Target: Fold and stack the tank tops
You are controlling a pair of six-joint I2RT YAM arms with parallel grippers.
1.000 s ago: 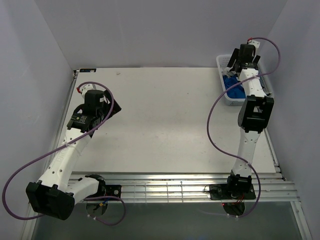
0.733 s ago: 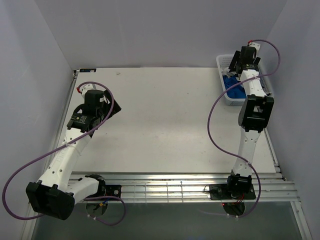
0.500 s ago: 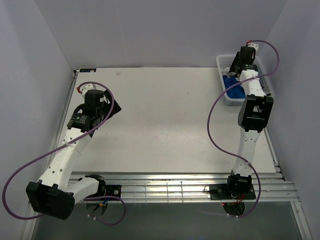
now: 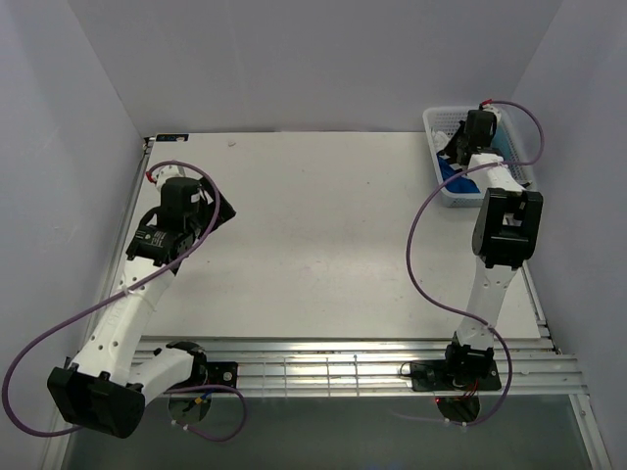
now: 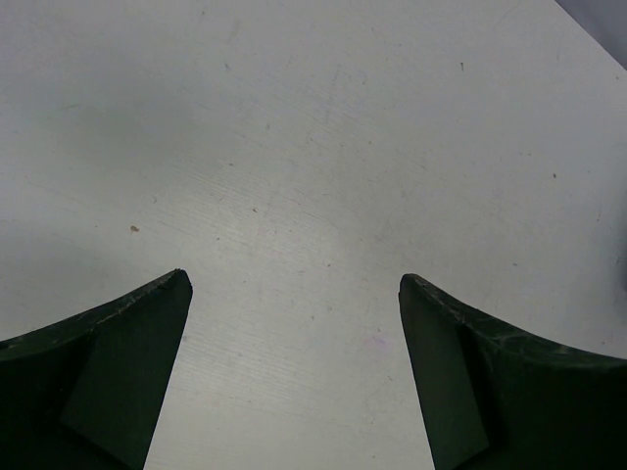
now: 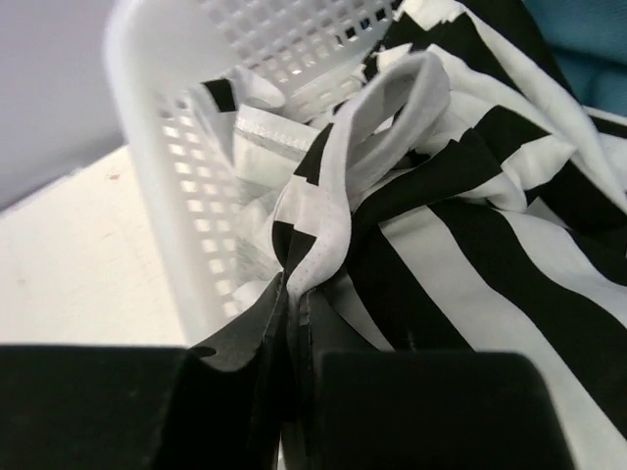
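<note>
**Left gripper.** On the left side of the table [image 4: 323, 235] we find the left gripper [image 5: 294, 284]. Its jaws are spread wide, with only bare tabletop between them. The left wrist view cuts off both fingers at the lower frame edge.

**Basket.** At the far right corner stands the white mesh basket [image 6: 147, 127]. From above, the right arm covers most of its contents. We make out a patch of the bright blue tank top [image 4: 453, 176] at the near end of the basket. The fingertips are hidden in that view.

**Right gripper.** In the right wrist view the right gripper [image 6: 294, 323] has its jaws pressed together, pinching a white-edged band of the striped tank top [image 6: 470, 245].

**Striped tank top.** It lies crumpled inside the basket, against the perforated wall.
- Broad black and white stripes run across heavy folds.
- A white-bound loop arches above the pinch; we cannot tell whether it is a strap or an armhole.

**Teal cloth.** A sliver of teal cloth [image 6: 588, 39] shows at the far upper right, cut off by the frame. We cannot make out its shape.
</note>
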